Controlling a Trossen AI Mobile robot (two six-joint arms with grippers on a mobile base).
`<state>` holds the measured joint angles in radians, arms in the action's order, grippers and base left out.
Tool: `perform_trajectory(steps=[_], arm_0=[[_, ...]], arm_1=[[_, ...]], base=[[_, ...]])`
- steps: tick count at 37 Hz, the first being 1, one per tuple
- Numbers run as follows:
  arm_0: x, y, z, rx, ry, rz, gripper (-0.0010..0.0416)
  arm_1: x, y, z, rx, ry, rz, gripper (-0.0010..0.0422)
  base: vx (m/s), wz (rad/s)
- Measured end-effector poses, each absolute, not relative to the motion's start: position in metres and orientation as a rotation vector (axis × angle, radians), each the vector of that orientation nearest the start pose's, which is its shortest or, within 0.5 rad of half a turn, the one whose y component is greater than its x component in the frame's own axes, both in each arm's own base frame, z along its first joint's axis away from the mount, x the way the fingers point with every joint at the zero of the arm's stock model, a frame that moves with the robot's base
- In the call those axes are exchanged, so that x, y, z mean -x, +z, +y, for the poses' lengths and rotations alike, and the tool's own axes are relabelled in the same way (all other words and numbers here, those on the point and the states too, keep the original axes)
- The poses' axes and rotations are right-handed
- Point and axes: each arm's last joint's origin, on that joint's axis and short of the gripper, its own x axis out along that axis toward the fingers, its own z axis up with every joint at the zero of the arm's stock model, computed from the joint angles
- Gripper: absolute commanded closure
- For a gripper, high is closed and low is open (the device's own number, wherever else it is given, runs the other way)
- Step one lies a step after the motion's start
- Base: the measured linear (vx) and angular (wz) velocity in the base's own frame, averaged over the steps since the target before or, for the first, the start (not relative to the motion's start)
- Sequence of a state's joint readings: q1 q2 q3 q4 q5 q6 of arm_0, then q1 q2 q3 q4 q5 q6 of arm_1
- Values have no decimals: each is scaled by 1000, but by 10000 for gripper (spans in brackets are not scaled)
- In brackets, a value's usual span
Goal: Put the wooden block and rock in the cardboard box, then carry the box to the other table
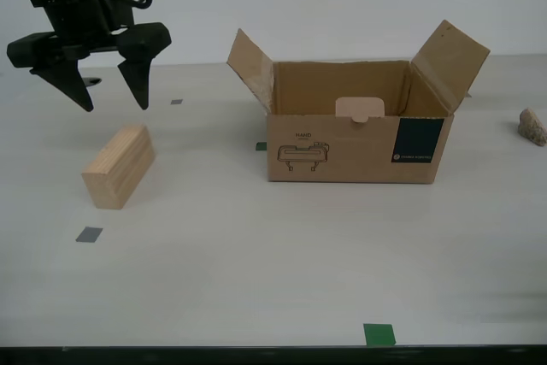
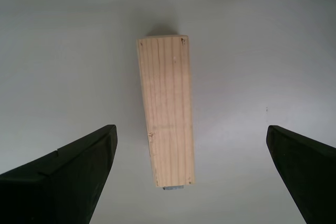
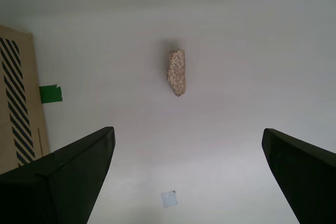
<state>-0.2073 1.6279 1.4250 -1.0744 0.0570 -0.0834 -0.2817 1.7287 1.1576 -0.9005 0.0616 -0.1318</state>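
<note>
The wooden block (image 1: 120, 166) lies on the tabletop at the exterior view's left. My second gripper (image 1: 115, 104) hangs open above and behind it; in the second wrist view the block (image 2: 167, 108) lies lengthwise between the spread fingers of that gripper (image 2: 190, 129), untouched. The cardboard box (image 1: 355, 156) stands open in the middle, flaps up, nothing visible inside. The rock (image 1: 532, 127) rests at the exterior view's right edge. My first gripper (image 3: 187, 131) is open above the rock (image 3: 177, 72), with the box's striped flap (image 3: 16, 103) beside it. This arm is outside the exterior view. The other table is out of view.
Small flat marks dot the off-white tabletop: a grey square (image 1: 89, 234) near the block, a green square (image 1: 379, 334) by the dark front edge, a green bit (image 1: 261, 146) at the box's corner, and green tape (image 3: 50, 94) next to the flap.
</note>
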Motion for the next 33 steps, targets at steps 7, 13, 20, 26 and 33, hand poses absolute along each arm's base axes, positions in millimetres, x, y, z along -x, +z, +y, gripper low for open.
perform_trajectory(steps=[7, 13, 20, 26, 33], arm_0=[[-319, 268, -70, -10, -156, 1325, 18], [-328, 252, -72, -12, -150, 1364, 18], [-340, 229, -74, -14, -142, 1407, 18], [-351, 210, -76, -11, -127, 1423, 18], [-360, 189, -78, -5, -114, 1453, 18]], arm_1=[[-296, 186, -88, -57, -180, 1488, 23], [-296, 186, -88, -57, -179, 1492, 23], [-296, 186, -88, -58, -180, 1493, 23], [-296, 186, -87, -57, -179, 1493, 23], [-296, 186, -87, -57, -179, 1494, 23]], base=[[0, 0], [0, 0], [0, 0], [0, 0], [0, 0]])
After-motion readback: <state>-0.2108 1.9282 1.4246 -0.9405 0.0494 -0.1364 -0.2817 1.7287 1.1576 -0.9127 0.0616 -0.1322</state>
